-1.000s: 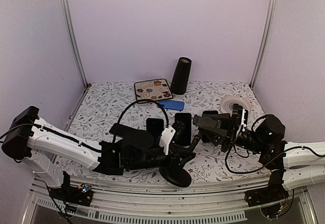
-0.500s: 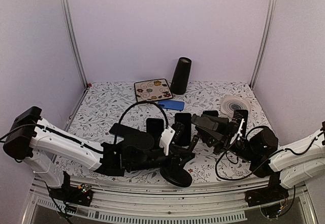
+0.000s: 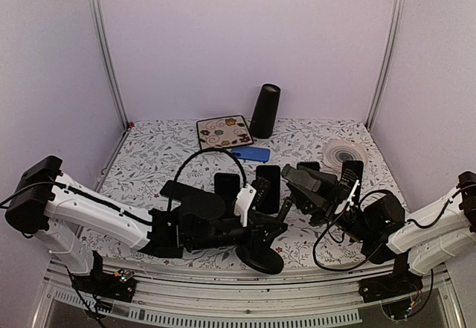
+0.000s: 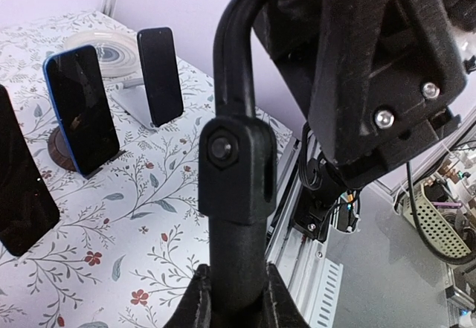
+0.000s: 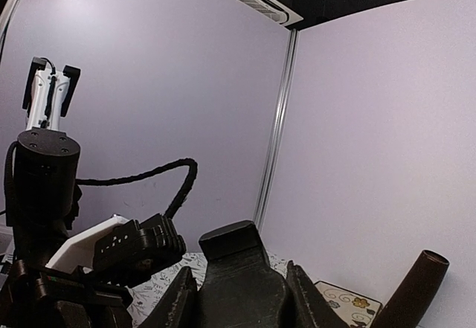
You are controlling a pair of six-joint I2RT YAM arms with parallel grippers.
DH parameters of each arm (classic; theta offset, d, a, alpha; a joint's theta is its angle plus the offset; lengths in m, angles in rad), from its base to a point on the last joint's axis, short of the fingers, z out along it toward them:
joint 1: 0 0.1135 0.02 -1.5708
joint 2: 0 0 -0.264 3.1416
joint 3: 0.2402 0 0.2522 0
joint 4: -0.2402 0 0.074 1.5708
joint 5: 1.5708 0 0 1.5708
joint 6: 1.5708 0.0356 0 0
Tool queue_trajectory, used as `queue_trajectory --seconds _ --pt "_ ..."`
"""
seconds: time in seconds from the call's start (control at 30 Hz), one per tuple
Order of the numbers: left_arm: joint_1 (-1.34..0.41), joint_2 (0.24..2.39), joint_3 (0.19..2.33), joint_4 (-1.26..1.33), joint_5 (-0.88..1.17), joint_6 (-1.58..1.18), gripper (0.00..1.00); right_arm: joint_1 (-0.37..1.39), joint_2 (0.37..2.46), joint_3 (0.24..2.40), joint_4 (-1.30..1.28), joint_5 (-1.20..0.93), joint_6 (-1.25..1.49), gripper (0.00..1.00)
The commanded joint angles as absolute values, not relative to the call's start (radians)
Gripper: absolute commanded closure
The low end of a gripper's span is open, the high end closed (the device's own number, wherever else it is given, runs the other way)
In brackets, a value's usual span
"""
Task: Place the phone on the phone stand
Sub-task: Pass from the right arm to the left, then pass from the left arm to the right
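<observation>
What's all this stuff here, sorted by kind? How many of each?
Phones: 5, four propped upright, one blue lying flat
Black phone stand in the left gripper: 1
Black cylinder: 1
Flowered tile: 1
White disc: 1
Total: 9, not counting the small props under the upright phones.

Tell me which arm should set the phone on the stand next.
Right. The right gripper grips the top of the phone stand. The left gripper is clamped on that stand's stem, so it looks better used steadying it.
</observation>
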State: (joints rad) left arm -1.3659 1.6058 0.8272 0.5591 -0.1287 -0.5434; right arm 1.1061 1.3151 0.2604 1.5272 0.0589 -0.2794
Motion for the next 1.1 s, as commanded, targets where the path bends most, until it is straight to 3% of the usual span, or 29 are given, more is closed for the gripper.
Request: queue_trajectory --seconds 0.0,0.13,0.27,0.5,0.77,0.9,1.07 --pt "-1.365 1.576 0.828 0.644 -0.175 -0.570 1.00 1.101 1.252 0.262 1.569 0.156 -0.288 0.77" --pt "-1.361 1.538 0.805 0.600 -0.249 -0.544 1.00 1.100 1.112 0.303 1.309 0.181 -0.234 0.45" --pt "-1.357 1.517 0.808 0.547 -0.326 -0.518 1.00 1.099 0.983 0.344 1.074 0.201 -0.122 0.01" --pt "-1.351 1.505 0.828 0.490 -0.462 -0.473 1.00 1.100 0.806 0.494 0.564 0.268 0.181 0.01" --pt "-1.369 1.533 0.887 0.457 -0.608 -0.350 1.00 1.100 0.808 0.722 0.039 0.215 0.564 0.01" --pt "-1.387 1.553 0.916 0.462 -0.668 -0.291 1.00 1.100 0.822 0.767 -0.091 0.216 0.686 0.17" --pt "-1.414 1.598 0.963 0.459 -0.716 -0.227 1.00 1.100 0.860 0.804 -0.193 0.219 0.789 0.28"
